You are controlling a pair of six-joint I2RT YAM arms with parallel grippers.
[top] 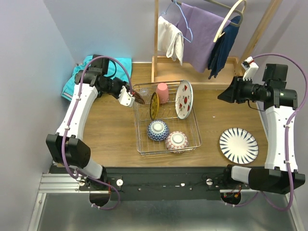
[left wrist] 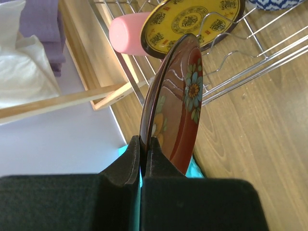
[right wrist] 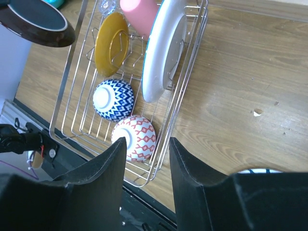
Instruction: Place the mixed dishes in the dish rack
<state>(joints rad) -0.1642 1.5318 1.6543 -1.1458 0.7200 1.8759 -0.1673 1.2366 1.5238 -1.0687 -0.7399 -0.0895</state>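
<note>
Seen from above, a wooden table [top: 106, 130] with a silver wire dish rack [top: 137, 122] at its middle, long sides running from near edge to far edge.

My left gripper [left wrist: 143, 147] is clamped tight on the rim of a red plate [left wrist: 183, 96] with a flower pattern. I hold it on edge, just above the rack's far-left corner.

My right gripper [right wrist: 147, 147] hangs over the far-right part of the table, well apart from the rack. Its jaws stand apart with nothing between them.

Inside the rack, along the far end:
- a small clear glass [right wrist: 108, 6] in the far-left corner, only partly in view
- a yellow plate [top: 154, 106] standing on edge
- a pink cup [top: 162, 92] beside it, mouth down
- a white plate with red fruit motifs [top: 184, 99] standing on edge toward the right side

At the rack's near end two bowls sit upside down and touching: the blue-patterned bowl [top: 158, 130] on the left, the pink-patterned bowl [top: 176, 141] on the right, by the near-right corner.

One dish lies outside the rack, a white plate with dark blue stripes [top: 238, 145], flat on the table near its near-right corner.
</note>
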